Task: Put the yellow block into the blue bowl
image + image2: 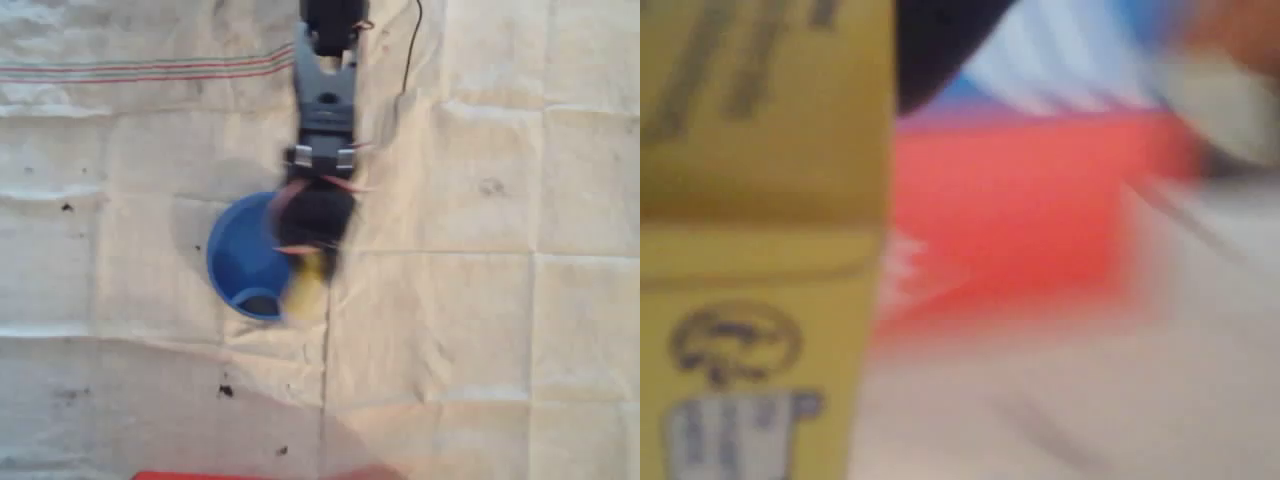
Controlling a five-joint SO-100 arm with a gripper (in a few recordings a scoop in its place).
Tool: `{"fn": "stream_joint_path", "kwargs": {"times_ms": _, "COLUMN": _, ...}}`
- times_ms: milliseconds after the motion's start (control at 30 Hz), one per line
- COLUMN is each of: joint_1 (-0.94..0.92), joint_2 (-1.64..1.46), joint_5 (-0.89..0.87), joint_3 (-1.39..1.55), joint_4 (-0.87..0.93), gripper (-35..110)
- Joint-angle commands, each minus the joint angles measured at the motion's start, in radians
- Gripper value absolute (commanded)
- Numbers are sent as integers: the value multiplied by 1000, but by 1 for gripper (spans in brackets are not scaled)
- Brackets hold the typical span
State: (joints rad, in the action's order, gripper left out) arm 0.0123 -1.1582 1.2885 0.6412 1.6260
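The yellow block (308,283) is showing as a blurred yellow smear just below the dark head of the claw (312,250), hanging over the right edge of the blue bowl (238,262) in the overhead view. In the wrist view the block (760,240) is filling the left side close to the lens, its printed face running up and down the frame, so it is most likely sitting clamped in the claw; the jaws themselves are too blurred to see.

What matters for the coming move is the offset. The block is sitting at the bowl's right rim, not over its hollow, whose open blue floor is lying to the left of the claw in the overhead view. Its long axis is hard to read through the blur. A release here could catch the rim and tip the block onto the cloth-covered tabletop (480,330), so I judge a short shift left is needed first.
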Motion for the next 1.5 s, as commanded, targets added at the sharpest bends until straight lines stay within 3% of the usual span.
{"fn": "stream_joint_path", "kwargs": {"times_ms": 0, "joint_1": -51, "joint_2": -158, "joint_5": -12, "joint_3": -71, "joint_4": 124, "gripper": 0}}
{"fn": "stream_joint_path", "kwargs": {"times_ms": 300, "joint_1": -164, "joint_2": -161, "joint_5": -11, "joint_3": -54, "joint_4": 163, "gripper": 0}}
{"fn": "stream_joint_path", "kwargs": {"times_ms": 667, "joint_1": -138, "joint_2": 0, "joint_5": -12, "joint_3": -69, "joint_4": 147, "gripper": 0}}
{"fn": "stream_joint_path", "kwargs": {"times_ms": 1000, "joint_1": -120, "joint_2": 143, "joint_5": -12, "joint_3": -67, "joint_4": -51, "gripper": 0}}
{"fn": "stream_joint_path", "kwargs": {"times_ms": 1233, "joint_1": -120, "joint_2": 202, "joint_5": 0, "joint_3": -57, "joint_4": -66, "gripper": 1}}
{"fn": "stream_joint_path", "kwargs": {"times_ms": 1467, "joint_1": -120, "joint_2": 204, "joint_5": 0, "joint_3": -57, "joint_4": -64, "gripper": 15}}
